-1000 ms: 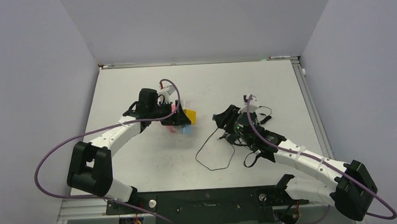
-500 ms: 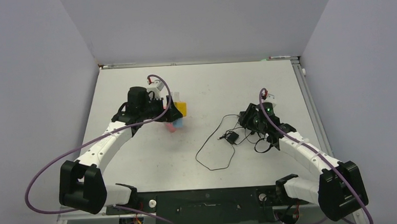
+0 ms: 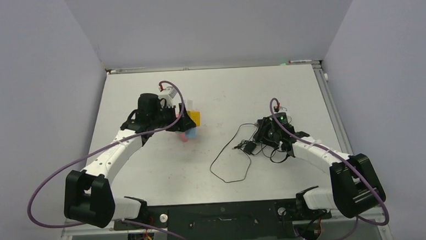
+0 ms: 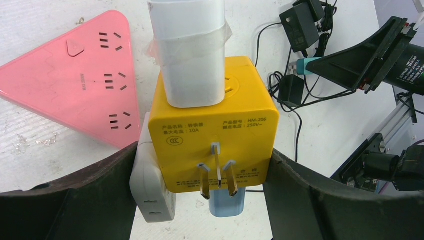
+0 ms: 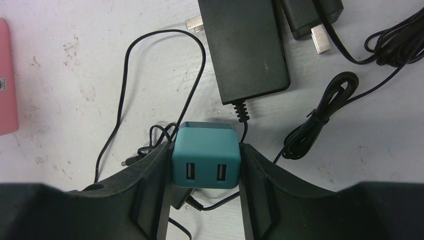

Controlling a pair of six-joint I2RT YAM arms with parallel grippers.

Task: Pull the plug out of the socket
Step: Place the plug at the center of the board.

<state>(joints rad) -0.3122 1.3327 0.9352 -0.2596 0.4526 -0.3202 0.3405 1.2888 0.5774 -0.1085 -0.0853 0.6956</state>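
Over the table [image 3: 147, 173], the top view shows the left gripper [image 3: 189, 122] clamped on the yellow socket cube [image 3: 196, 117], with a pink power strip [image 3: 188, 135] just beside the cube on its near side. Well to the right of the cube, the right gripper [image 3: 266, 133] sits low over a heap of black adapters [image 3: 281, 144] and thin cable [image 3: 230, 166]. From this height I cannot tell what it holds.

From the left wrist, the jaws stand wide and press on both flanks of the cube, prongs facing the camera. A white plug [image 4: 187, 50] is seated in the cube's top face, a second white plug [image 4: 150, 192] sticks out of its left side, and a blue plug [image 4: 226, 204] pokes out underneath. The teal plug [image 4: 306, 64] shows to the cube's upper right, clear of it.

From the right wrist, the jaws are closed snugly on the teal plug, its two USB ports facing the lens. It hangs above a large black adapter [image 5: 245, 45] and a coiled lead [image 5: 320, 120], far from the cube and touching no socket.

By my reading, the pull itself looks done for this one plug: it is free and well apart from the cube. What seems left is setting it down. The three other plugs remain seated, should they count too.
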